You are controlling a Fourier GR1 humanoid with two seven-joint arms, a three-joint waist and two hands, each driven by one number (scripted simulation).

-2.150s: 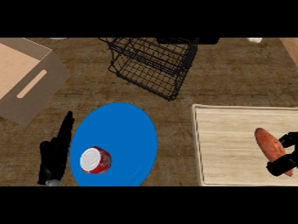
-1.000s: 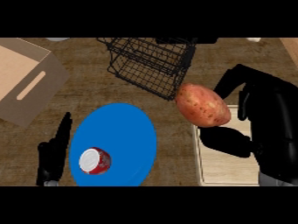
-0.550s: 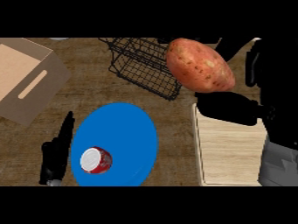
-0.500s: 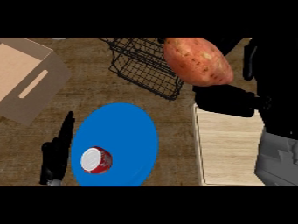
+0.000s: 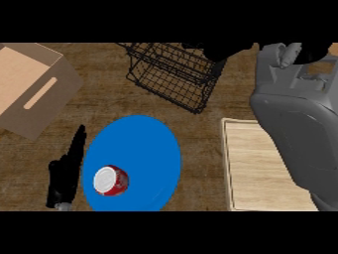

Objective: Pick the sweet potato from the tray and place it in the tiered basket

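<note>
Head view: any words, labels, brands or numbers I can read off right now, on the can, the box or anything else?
None can be read.
Red can on the blue plate: white top and red side, no lettering shows.
Cardboard box: plain, only a slot-shaped handle cutout.
Wire tiered basket and wooden tray: no markings visible.
Grey forearm: no text or numbers to be seen.

Wooden counter (image 5: 200, 134) bears box (image 5: 25, 87), basket (image 5: 175, 74), plate (image 5: 139, 149), tray (image 5: 255, 163).
</note>
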